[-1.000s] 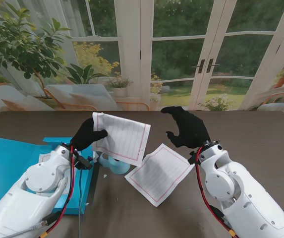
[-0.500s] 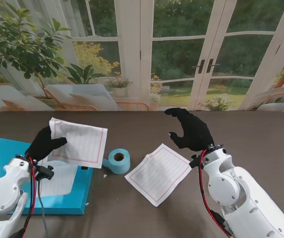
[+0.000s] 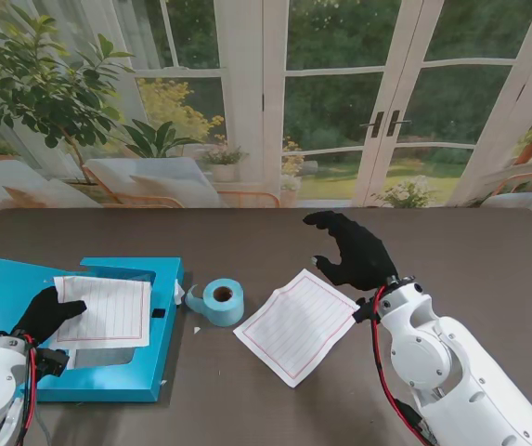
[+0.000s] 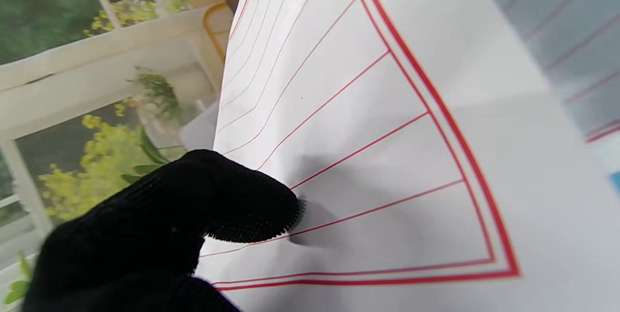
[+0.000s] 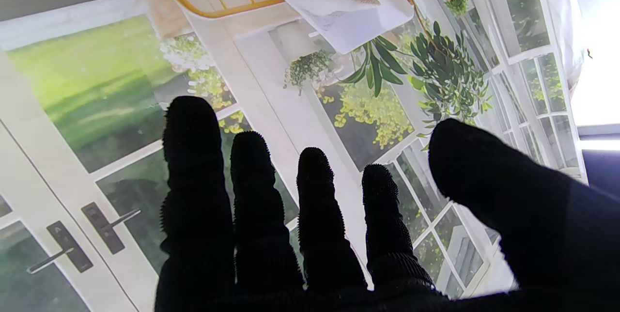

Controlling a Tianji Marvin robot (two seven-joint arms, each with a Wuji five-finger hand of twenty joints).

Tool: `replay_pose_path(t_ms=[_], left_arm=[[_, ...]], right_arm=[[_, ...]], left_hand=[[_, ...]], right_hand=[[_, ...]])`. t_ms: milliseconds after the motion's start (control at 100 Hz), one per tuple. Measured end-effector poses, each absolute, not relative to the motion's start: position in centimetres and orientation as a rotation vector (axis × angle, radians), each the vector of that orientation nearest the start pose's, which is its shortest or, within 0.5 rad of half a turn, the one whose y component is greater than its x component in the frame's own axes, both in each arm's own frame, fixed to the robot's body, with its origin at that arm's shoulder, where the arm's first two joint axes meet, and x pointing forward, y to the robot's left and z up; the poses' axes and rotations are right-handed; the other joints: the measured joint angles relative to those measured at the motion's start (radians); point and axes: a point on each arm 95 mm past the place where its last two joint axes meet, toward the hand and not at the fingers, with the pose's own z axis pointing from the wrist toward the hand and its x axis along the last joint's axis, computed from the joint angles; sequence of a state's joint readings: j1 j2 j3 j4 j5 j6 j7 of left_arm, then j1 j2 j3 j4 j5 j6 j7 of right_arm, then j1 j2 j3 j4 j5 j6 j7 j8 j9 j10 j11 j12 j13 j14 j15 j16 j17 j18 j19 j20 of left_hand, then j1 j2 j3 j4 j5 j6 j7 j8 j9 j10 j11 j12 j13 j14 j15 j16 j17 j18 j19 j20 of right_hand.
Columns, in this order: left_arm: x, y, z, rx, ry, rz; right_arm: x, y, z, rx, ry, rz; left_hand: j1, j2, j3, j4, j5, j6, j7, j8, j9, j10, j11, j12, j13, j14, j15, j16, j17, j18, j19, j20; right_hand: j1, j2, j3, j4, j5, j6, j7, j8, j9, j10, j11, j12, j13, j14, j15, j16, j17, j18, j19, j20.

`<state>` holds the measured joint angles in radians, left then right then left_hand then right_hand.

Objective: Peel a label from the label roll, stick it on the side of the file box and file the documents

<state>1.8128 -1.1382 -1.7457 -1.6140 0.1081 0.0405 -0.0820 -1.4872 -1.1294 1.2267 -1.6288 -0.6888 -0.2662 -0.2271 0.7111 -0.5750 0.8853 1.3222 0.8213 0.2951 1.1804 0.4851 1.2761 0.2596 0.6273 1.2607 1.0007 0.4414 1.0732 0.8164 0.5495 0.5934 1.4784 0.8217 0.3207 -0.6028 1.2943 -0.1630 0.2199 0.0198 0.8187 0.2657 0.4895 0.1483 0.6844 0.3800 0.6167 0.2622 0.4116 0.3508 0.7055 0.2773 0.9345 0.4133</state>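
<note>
The left hand (image 3: 47, 314) pinches a lined sheet (image 3: 106, 308) over the open blue file box (image 3: 159, 364); the right hand (image 3: 356, 249) hovers empty, fingers spread. The second sheet (image 3: 299, 324) lies on the surface just nearer to me than that right hand, the closer one; the label roll (image 3: 221, 301) sits between box and sheet.

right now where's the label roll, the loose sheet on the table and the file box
label roll (image 3: 221, 299): stand view, its top face beside the core hole
loose sheet (image 3: 295, 325): stand view, middle of the lined page
file box (image 3: 159, 327): stand view, bare blue right edge

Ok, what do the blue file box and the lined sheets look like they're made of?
File box: probably smooth plastic, uniform turquoise with a faint sheen. Sheet in the left hand: thin matte white paper, red-ruled, curving where pinched. Loose sheet: the same paper.
</note>
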Motion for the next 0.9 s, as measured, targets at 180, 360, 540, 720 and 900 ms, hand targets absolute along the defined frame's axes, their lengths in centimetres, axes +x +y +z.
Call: replay_pose_path(t_ms=[180, 360, 540, 720, 900], left_arm=[[34.8, 19.1, -34.4, -2.153, 0.519, -1.521], [34.6, 19.5, -35.3, -2.163, 0.564, -1.397], [34.5, 19.6, -35.9, -2.163, 0.625, -1.247], [34.8, 19.6, -35.8, -2.147, 0.65, -1.182], [35.2, 19.4, -35.3, -2.092, 0.715, -1.089]], right_arm=[[41.7, 2.1, -25.5, 1.125, 1.169, 2.082], [41.6, 2.1, -25.7, 1.141, 1.177, 2.088], [41.5, 2.1, -25.9, 1.152, 1.191, 2.093], [41.4, 2.2, -26.1, 1.163, 1.204, 2.097], [41.3, 2.2, -26.2, 1.178, 1.208, 2.101]], left_hand=[[0.0, 0.002, 0.0, -0.001, -0.033, 0.001, 0.011, -0.015, -0.027, 0.0, 0.011, 0.022, -0.026, 0.001, 0.001, 0.011, -0.024, -0.012, -0.005, 0.004], [0.0, 0.002, 0.0, -0.001, -0.106, 0.003, -0.007, -0.05, -0.11, -0.007, 0.027, 0.053, -0.074, 0.001, 0.002, 0.012, -0.054, -0.04, -0.015, 0.014], [-0.006, 0.002, -0.035, -0.022, -0.171, 0.035, -0.173, -0.054, -0.215, 0.0, 0.031, 0.08, -0.146, 0.0, 0.002, 0.024, -0.109, -0.077, -0.039, 0.038], [-0.042, 0.004, -0.127, -0.065, -0.227, 0.073, -0.338, -0.029, -0.336, 0.031, 0.03, 0.076, -0.235, -0.001, -0.008, 0.024, -0.186, -0.115, -0.085, 0.068], [-0.057, 0.101, -0.296, -0.105, -0.31, 0.116, -0.504, -0.067, -0.539, 0.079, 0.011, -0.166, -0.4, 0.0, -0.136, 0.018, -0.321, -0.166, -0.163, 0.076]], right_hand=[[0.0, 0.009, -0.019, 0.0, 0.0, 0.0, 0.0, 0.0, 0.0, 0.0, 0.0, 0.0, 0.0, 0.0, 0.0, 0.0, 0.0, 0.0, 0.0, 0.0], [0.0, 0.01, -0.021, 0.0, 0.0, 0.016, 0.0, 0.0, 0.0, 0.0, 0.0, 0.0, 0.0, 0.0, 0.0, 0.0, 0.0, 0.0, -0.008, 0.001], [-0.011, 0.022, -0.022, 0.0, 0.0, 0.027, 0.0, 0.0, 0.0, 0.0, 0.0, 0.0, 0.0, 0.0, 0.0, 0.0, 0.0, 0.0, -0.01, 0.002], [-0.011, 0.022, -0.022, 0.0, 0.0, 0.038, 0.0, 0.0, 0.0, 0.0, 0.0, 0.0, 0.0, 0.0, 0.0, 0.0, 0.0, 0.0, -0.011, 0.002], [-0.011, 0.022, -0.023, 0.0, -0.001, 0.051, 0.0, 0.0, -0.001, 0.0, 0.0, 0.0, 0.0, 0.0, 0.0, 0.0, 0.0, 0.0, -0.012, 0.004]])
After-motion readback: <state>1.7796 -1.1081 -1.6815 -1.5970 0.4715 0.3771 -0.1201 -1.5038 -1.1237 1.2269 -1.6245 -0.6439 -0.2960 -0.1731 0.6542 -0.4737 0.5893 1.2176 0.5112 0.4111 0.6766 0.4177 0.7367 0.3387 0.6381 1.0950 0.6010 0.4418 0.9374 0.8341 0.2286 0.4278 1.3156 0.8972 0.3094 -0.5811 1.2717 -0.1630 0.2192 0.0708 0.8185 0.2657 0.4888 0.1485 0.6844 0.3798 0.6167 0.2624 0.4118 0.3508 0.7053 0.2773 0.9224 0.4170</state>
